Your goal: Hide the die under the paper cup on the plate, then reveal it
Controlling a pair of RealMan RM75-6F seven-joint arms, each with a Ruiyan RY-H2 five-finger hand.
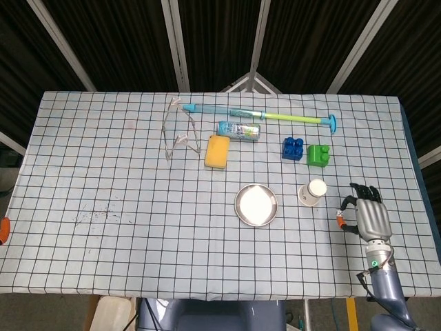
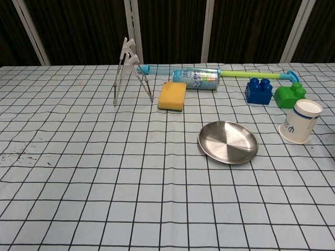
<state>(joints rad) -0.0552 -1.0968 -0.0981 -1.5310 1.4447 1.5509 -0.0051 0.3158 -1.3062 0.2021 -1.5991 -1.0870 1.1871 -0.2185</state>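
Where the die is cannot be made out in either view — whether it sits under the inverted white paper cup cannot be told. That cup stands mouth-down on the checked tablecloth, just ahead and to the left of the robot's right hand, near it but not touching. The round shiny metal plate lies further to the hand's left, beyond the cup, bare of anything. The hand hovers over the cloth's near right part with fingers spread; a small orange mark shows at its thumb side, the thumb's own tip. Of the left hand, only the orange thumb tip shows, at the head view's left edge. By my reading, the task has barely begun — the cup is not on the plate, so hiding and revealing both remain.
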